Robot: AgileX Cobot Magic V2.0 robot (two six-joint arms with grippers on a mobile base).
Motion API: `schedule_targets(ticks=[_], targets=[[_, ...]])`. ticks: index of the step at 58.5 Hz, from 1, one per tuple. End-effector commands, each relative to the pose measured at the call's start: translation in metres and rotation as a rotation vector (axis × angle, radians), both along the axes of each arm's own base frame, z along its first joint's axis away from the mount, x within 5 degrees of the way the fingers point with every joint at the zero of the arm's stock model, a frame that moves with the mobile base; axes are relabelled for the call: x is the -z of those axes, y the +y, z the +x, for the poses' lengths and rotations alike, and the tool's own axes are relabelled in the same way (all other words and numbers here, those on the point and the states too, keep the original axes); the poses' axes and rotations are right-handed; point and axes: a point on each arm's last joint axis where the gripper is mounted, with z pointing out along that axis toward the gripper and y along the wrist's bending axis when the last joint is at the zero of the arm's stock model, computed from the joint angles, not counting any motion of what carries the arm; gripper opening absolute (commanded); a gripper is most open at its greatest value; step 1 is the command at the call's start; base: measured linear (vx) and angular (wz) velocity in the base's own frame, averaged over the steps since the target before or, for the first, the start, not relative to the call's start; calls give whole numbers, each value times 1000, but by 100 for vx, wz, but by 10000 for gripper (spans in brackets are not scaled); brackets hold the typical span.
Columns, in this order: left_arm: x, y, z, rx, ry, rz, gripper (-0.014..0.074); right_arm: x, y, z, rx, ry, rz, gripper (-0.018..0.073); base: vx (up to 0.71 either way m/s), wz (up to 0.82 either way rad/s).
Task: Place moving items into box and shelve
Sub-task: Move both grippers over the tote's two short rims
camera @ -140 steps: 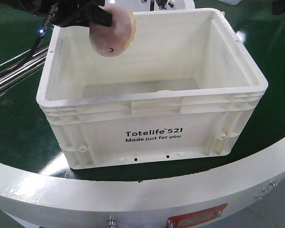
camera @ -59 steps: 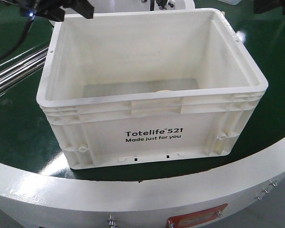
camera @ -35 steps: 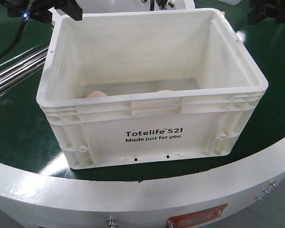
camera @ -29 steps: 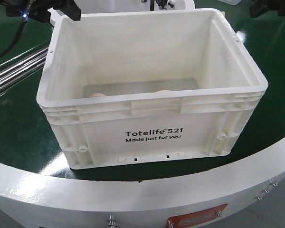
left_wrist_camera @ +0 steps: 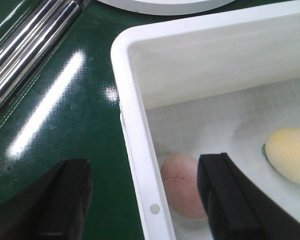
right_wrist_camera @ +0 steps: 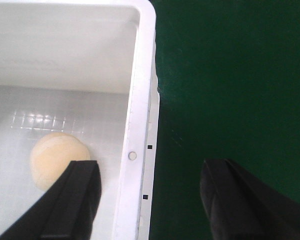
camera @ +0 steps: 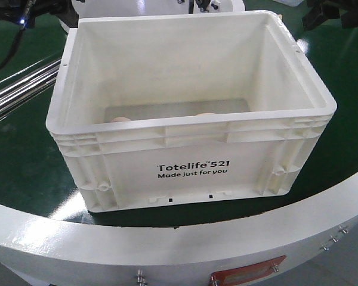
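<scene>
The box point(camera: 191, 161) is set on the green table point(camera: 24, 173), its print turned forward. On its floor the pinkish-brown ball point(left_wrist_camera: 182, 187) is seen just beside the left wall and the yellow ball point(right_wrist_camera: 57, 157) near the right wall, so loading is judged done. Farther back, the left end effector point(left_wrist_camera: 145, 200) and right end effector point(right_wrist_camera: 151, 197) are spread wide and empty, each straddling a side wall, presumably for lifting.
</scene>
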Motion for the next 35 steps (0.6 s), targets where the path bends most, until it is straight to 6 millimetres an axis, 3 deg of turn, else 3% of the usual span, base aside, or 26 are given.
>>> schedule_targets(ticks=[1, 35], targets=[[-23, 2, -9, -21, -97, -45, 560, -18, -1, -3, 4, -89, 13, 501, 0, 0], [9, -8, 16, -14, 9, -43, 559, 12, 4, 21, 0, -2, 46, 501, 0, 0]])
